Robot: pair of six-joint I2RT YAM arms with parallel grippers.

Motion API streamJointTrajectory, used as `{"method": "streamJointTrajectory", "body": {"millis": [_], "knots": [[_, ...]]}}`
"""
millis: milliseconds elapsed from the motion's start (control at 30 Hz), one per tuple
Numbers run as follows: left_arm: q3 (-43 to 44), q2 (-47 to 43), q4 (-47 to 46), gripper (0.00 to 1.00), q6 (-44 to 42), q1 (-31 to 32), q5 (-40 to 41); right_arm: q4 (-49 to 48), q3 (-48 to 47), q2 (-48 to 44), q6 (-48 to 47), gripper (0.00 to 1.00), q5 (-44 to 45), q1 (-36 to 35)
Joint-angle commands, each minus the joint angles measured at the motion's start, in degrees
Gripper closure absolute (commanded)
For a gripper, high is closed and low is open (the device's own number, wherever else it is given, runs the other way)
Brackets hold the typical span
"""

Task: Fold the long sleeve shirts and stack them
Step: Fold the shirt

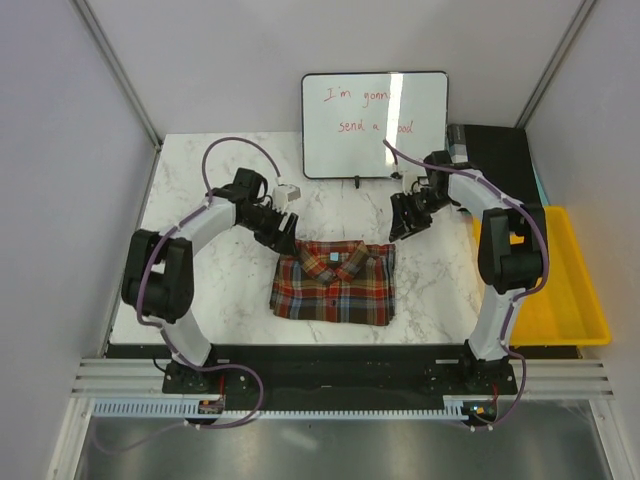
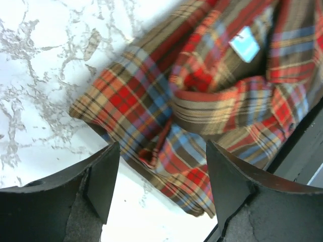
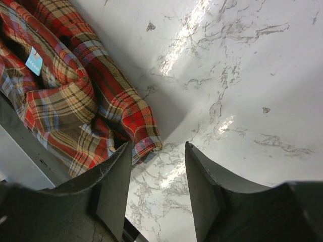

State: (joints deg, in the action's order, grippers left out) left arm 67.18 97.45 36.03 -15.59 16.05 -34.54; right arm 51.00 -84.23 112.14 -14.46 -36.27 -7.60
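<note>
Marble-patterned white worktop (image 1: 178, 175) is showing bare along its left side, where the left arm (image 1: 160, 275) is curving up from the near edge and reaching inward. The left fingers (image 1: 281, 233) are hanging just over the far left corner of the shirt (image 1: 335, 283), standing apart with nothing between them; in the left wrist view the plaid cloth is lying below and beyond the gap, its folded corner pointing out onto open marble. The shirt, checked in red-orange, tan and blue, is lying folded into a rough rectangle in the middle of the worktop, collar toward the back and a small blue label (image 1: 333, 258) showing at the neck. Its near edge is running close to the worktop's near edge, leaving only a narrow strip there, while its left and right edges are each facing a wide bare stretch. Behind it, a whiteboard (image 1: 375, 125) with red writing is standing upright at the back edge. The right fingers (image 1: 407, 225) are hovering just beyond the shirt's far right corner, also spread and gripping nothing; the right wrist view is showing marble between them and the folded corner of the cloth lying just beside one finger, though I cannot tell whether it is touching. Further right, a black box (image 1: 500, 150) is sitting at the back corner, and a yellow bin (image 1: 570, 300) is lying along the worktop's right edge, well apart from the shirt.
</note>
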Motion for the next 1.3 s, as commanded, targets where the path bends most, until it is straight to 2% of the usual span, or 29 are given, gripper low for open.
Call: {"method": "streamJointTrajectory", "body": {"millis": [0, 333, 433, 467, 533, 567, 600, 633, 667, 767, 800, 967, 1133, 1167, 1200, 1233, 1267], "knots": [[6.5, 5.8, 0.4, 0.27, -3.6, -3.7, -1.2, -2.3, 1.9, 1.8, -1.2, 0.47, -2.0, -0.1], [8.8, 12.3, 0.2, 0.29, -0.5, -4.7, -3.6, -1.5, 2.3, 1.9, -2.2, 0.46, -6.6, -0.2], [9.2, 13.8, -0.5, 0.29, 0.4, -4.8, -3.4, -1.3, 2.2, 2.6, -2.5, 0.5, -7.0, -0.1], [9.4, 14.3, -0.9, 0.31, 0.7, -4.9, -3.7, -1.5, 1.9, 2.9, -2.6, 0.59, -6.8, -0.2], [9.9, 15.4, -0.8, 0.34, 1.0, -5.0, -4.9, -2.0, 1.5, 4.0, -2.3, 0.68, -5.7, -0.1], [10.1, 15.8, -1.0, 0.38, 0.9, -5.1, -6.3, -2.2, 0.9, 4.4, -2.4, 0.82, -5.1, -0.3], [10.3, 15.8, -1.4, 0.44, 0.9, -5.2, -6.8, -2.9, 0.6, 4.8, -2.4, 0.88, -3.3, -0.1], [10.3, 15.9, -1.8, 0.51, 1.6, -5.3, -7.3, -3.4, 0.3, 5.6, -2.4, 0.93, -2.5, -0.2], [10.1, 15.9, -2.5, 0.7, 2.2, -6.0, -7.9, -3.6, -0.6, 6.2, -2.6, 1.0, -1.7, -0.2], [8.9, 16.2, -5.5, 0.94, 6.2, -8.7, -8.6, -5.6, -1.8, 8.2, -2.6, 1.0, 2.4, -0.2], [8.6, 16.4, -6.1, 0.98, 6.7, -9.5, -8.5, -7.5, -1.8, 8.6, -2.0, 1.0, 3.1, -0.2], [6.3, 17.8, -8.8, 0.98, 10.8, -12.8, -9.6, -11.8, -0.5, 10.8, -1.2, 1.0, 7.1, -1.3], [6.6, 17.0, -8.8, 0.98, 12.5, -12.9, -7.7, -14.3, -0.6, 9.2, 1.3, 0.98, 5.3, -2.6], [6.7, 16.5, -8.9, 0.97, 12.9, -13.4, -7.3, -14.4, -1.5, 8.8, 2.8, 0.87, 3.9, -2.7], [7.1, 15.9, -8.8, 0.91, 13.5, -13.9, -6.6, -14.4, -1.8, 8.3, 3.6, 0.78, 3.7, -2.7], [7.6, 14.5, -8.8, 0.83, 15.1, -15.2, -5.0, -14.3, -2.2, 6.9, 4.4, 0.65, 3.4, -2.6], [8.1, 12.8, -9.0, 0.69, 15.9, -15.9, -3.7, -13.8, -2.2, 5.8, 5.6, 0.59, 3.2, -2.6]]}}
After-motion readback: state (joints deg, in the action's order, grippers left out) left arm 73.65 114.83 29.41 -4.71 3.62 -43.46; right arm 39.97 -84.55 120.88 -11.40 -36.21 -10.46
